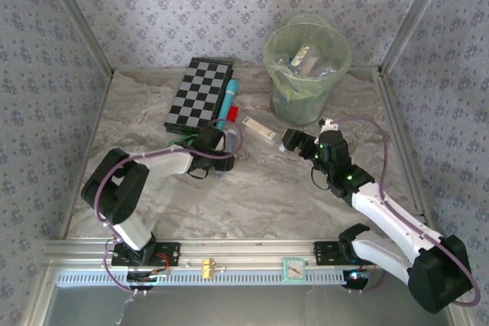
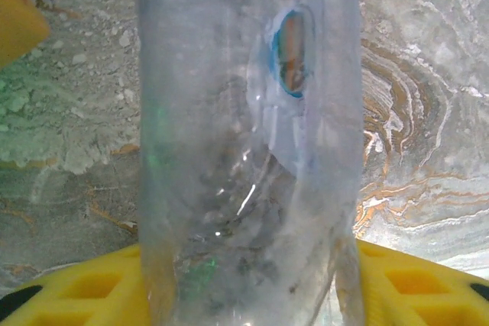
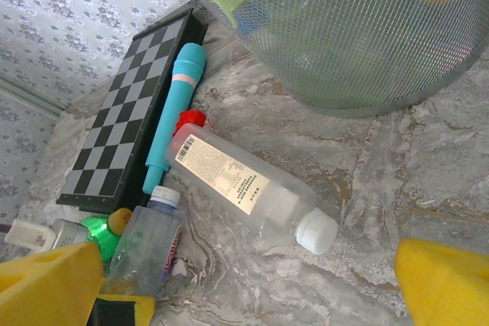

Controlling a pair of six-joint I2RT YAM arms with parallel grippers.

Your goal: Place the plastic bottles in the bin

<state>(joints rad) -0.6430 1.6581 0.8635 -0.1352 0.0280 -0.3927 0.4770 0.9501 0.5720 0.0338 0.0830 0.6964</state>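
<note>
Left wrist view: the left jaws are clamped on a clear bottle (image 2: 244, 188), down near the checkerboard (image 1: 200, 93). The right jaws are wide apart with nothing in them, close to a white-capped bottle (image 3: 244, 185) lying on the surface (image 3: 382, 188) near the bin (image 3: 359, 43), which has a few bottles (image 1: 304, 56) inside.

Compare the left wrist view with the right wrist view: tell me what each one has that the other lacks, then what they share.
Left wrist view: a close-up of a clear bottle clamped in the left gripper, between its yellow fingers.

Right wrist view: the bin, the checkerboard, a blue tube, a small red block, a labelled white-capped bottle lying on its side, and the right gripper wide open.

Shared: the marbled table underneath, and each camera's own yellow fingers at the bottom edge.
</note>
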